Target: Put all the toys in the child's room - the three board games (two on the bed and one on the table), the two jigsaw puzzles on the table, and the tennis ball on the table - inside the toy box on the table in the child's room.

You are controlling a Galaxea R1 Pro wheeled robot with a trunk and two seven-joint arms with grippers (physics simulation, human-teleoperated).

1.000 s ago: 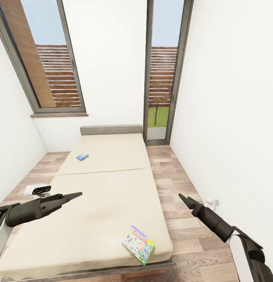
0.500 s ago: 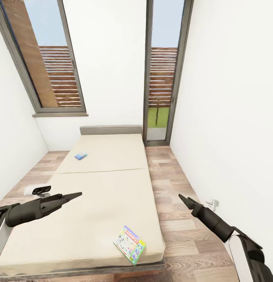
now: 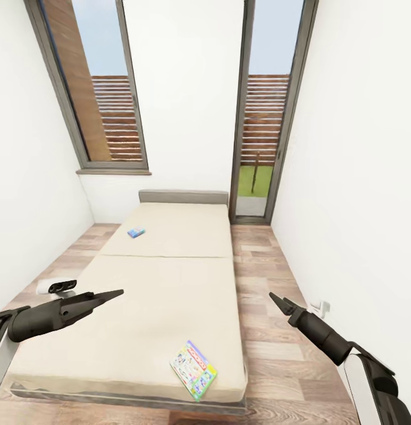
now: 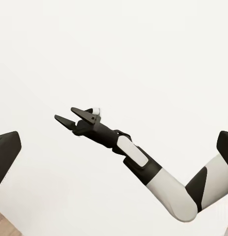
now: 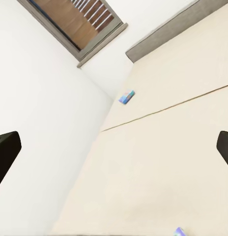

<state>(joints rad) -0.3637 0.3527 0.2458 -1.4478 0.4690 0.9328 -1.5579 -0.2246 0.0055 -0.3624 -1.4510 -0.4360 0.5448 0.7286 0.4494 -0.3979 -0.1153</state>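
Note:
Two board games lie on the beige bed (image 3: 164, 295). A colourful Monopoly box (image 3: 193, 369) rests near the bed's foot at the right corner. A small blue box (image 3: 136, 232) sits on the far half near the left edge; it also shows in the right wrist view (image 5: 126, 97). My left gripper (image 3: 118, 292) hovers over the bed's left side, open and empty. My right gripper (image 3: 273, 297) hangs over the floor right of the bed, open and empty, and the left wrist view catches it (image 4: 66, 114) against the white wall. The table, toy box, puzzles and tennis ball are out of view.
A tall window (image 3: 96, 88) and a glass door (image 3: 267, 112) stand behind the headboard. White walls close both sides. A white device (image 3: 56, 287) is mounted on my left wrist. A strip of floor (image 3: 264, 283) runs along the bed's right side.
The whole view has shifted: the bed now sits further right in the picture and its foot edge shows. The camera moved; both arms keep their pose.

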